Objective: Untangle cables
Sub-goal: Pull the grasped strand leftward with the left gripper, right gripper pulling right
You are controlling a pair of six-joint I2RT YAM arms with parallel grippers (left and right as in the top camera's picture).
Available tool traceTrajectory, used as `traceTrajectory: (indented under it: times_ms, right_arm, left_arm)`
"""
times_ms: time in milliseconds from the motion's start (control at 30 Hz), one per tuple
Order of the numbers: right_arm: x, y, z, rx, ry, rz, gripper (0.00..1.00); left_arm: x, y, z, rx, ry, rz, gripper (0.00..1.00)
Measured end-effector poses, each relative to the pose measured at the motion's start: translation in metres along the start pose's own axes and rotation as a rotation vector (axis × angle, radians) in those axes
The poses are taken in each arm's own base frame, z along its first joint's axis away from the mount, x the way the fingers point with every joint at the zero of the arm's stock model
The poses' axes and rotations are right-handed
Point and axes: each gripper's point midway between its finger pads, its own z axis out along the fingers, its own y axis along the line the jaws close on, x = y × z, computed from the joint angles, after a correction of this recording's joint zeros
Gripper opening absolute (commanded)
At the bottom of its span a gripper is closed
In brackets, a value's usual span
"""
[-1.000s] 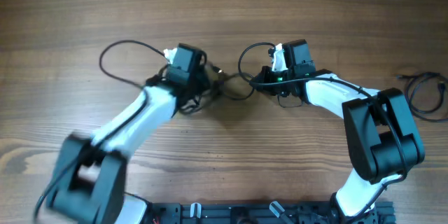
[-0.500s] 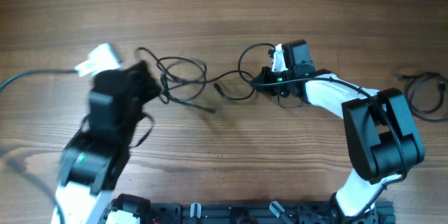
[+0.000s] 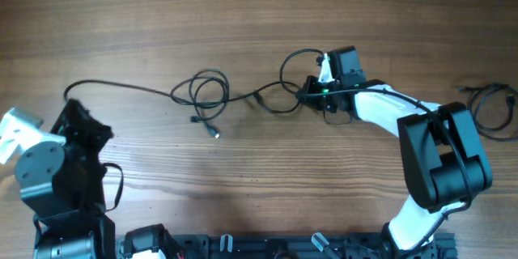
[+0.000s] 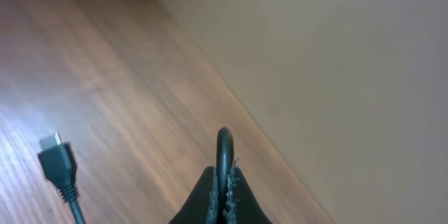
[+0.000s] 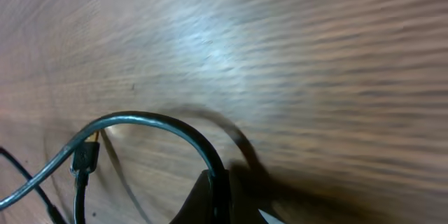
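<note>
Evidently both pincers were clenched on the cables (image 3: 206, 95), which lay strung across the middle of the desk (image 3: 259, 16). The left pincer (image 4: 224, 185) sat close to the desk's left edge, its jaws pinched on a short arch of cord, with a plug (image 4: 57, 159) hanging just beside it; in that wrist view the wood ended at a straight edge against a plain beige surface. From there one cord ran right to a small knot of loops, two short ends trailing toward the near side, one tipped whitish (image 3: 216, 134). A further strand led on to the right pincer (image 5: 215, 194), shut on a curved cord right of centre, another plug (image 5: 85, 155) nearby. A separate coil (image 3: 492, 107) lay at the right edge, well apart. Bare wood stretched wide along the far side and between the arms.
</note>
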Motion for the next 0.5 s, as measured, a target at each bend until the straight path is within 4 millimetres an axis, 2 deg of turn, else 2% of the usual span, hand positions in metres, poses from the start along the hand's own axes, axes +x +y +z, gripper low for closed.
traceTrajectory:
  times_ms: [200, 300, 433, 500]
  right_arm:
    - [-0.026, -0.04, -0.021, 0.055, -0.051, 0.116, 0.04]
    - [-0.043, -0.079, -0.043, 0.167, -0.113, 0.207, 0.04]
    - [-0.061, -0.118, -0.067, 0.268, -0.195, 0.303, 0.24]
    - [-0.069, -0.129, -0.076, 0.28, -0.226, 0.334, 0.33]
  left_arm:
    - [-0.008, 0.016, 0.001, -0.064, -0.031, -0.02, 0.04]
    - [-0.005, 0.017, 0.001, -0.068, -0.016, -0.018, 0.04]
    - [0.001, 0.019, 0.003, -0.075, 0.015, -0.015, 0.04]
    - [0.016, 0.016, 0.011, -0.058, 0.096, 0.004, 0.04]
